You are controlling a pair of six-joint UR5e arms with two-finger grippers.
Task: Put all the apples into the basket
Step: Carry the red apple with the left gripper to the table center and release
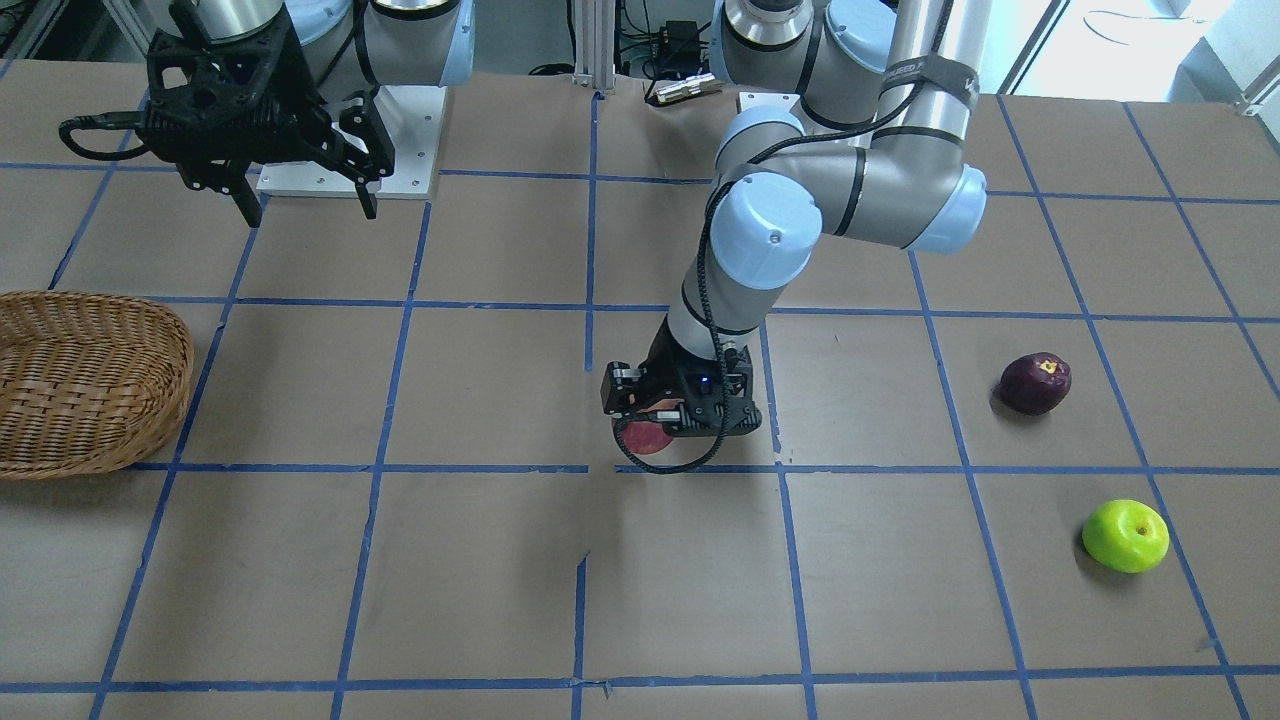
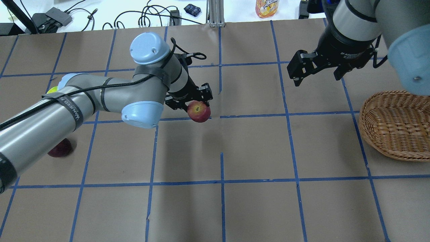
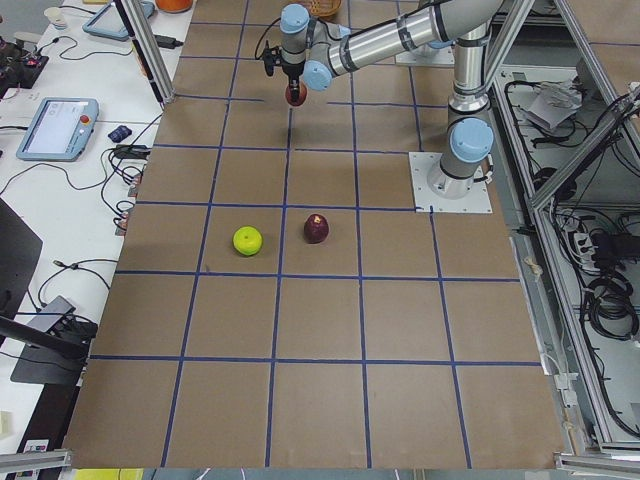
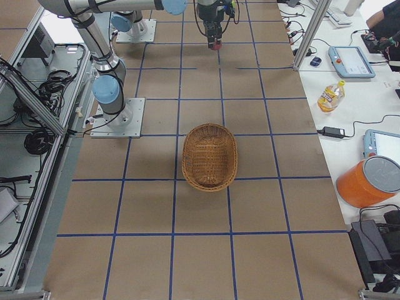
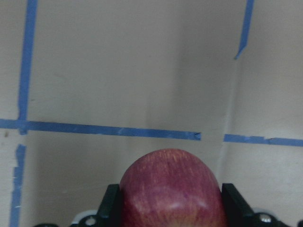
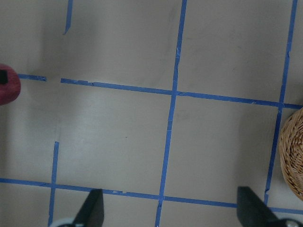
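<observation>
My left gripper (image 2: 194, 105) is shut on the red apple (image 2: 199, 112) near the table's middle, above a blue tape crossing. In the left wrist view the red apple (image 5: 170, 189) sits between both fingers (image 5: 110, 208). It also shows in the front view (image 1: 645, 438). My right gripper (image 2: 316, 78) is open and empty, hanging above the table left of the wicker basket (image 2: 396, 124). The basket (image 1: 80, 380) holds nothing that I can see. The purple apple (image 1: 1036, 383) and the green apple (image 1: 1126, 536) lie on the table on my left side, apart from each other.
The table is brown paper with a blue tape grid (image 2: 221, 116). A juice bottle (image 2: 267, 6) and cables (image 2: 147, 16) lie beyond the far edge. My left arm's elbow (image 2: 141, 112) covers part of the left half in the overhead view.
</observation>
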